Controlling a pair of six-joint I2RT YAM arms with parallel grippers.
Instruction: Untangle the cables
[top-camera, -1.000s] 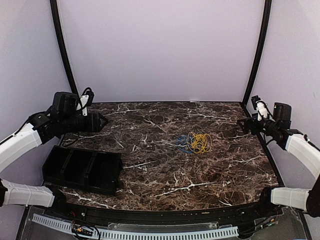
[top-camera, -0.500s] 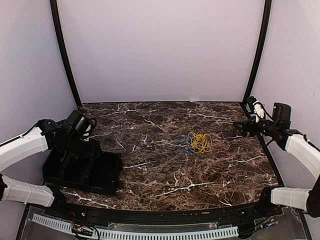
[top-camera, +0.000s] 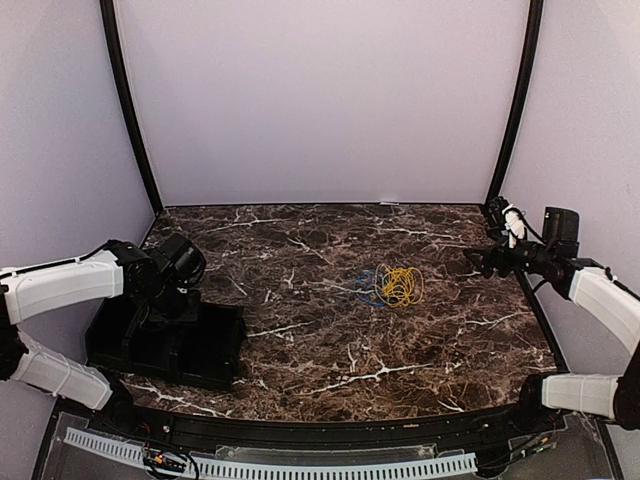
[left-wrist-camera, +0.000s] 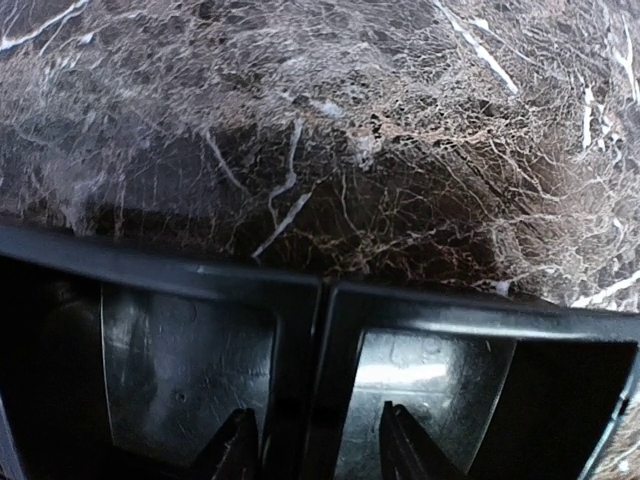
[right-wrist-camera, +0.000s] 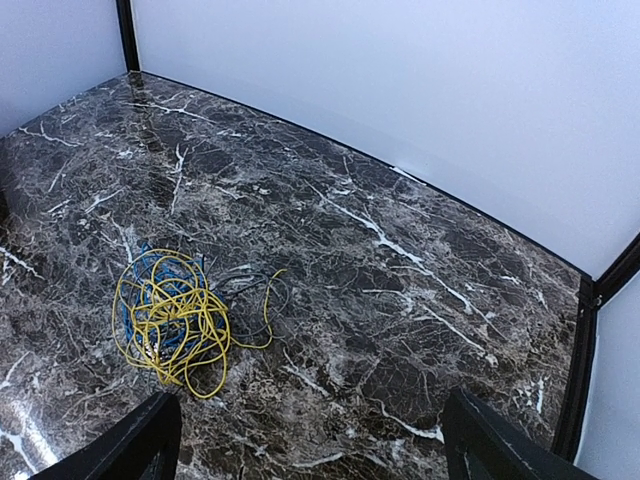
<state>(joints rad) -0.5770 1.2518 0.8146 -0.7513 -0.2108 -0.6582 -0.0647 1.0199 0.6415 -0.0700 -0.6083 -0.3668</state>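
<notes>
The left arm folds in at the elbow and tips its wrist down over the black tray (top-camera: 205, 345). The left gripper (left-wrist-camera: 318, 445) points into the tray, its fingers apart and empty, one on each side of a divider (left-wrist-camera: 300, 330) between two compartments.

The cables (top-camera: 392, 286) lie in one tangle on the marble table (top-camera: 330, 350), well to the right of the tray. The yellow cable (right-wrist-camera: 170, 325) is the biggest loop and sits on top, the blue cable (right-wrist-camera: 150, 280) is under it, and a thin black cable (right-wrist-camera: 255, 300) trails out at one side.

The right arm reaches in from the side of the table farthest from the tray, beyond the tangle. The right gripper (right-wrist-camera: 315, 450) hangs above the table, aimed toward the cables, fingers spread wide and holding nothing.
</notes>
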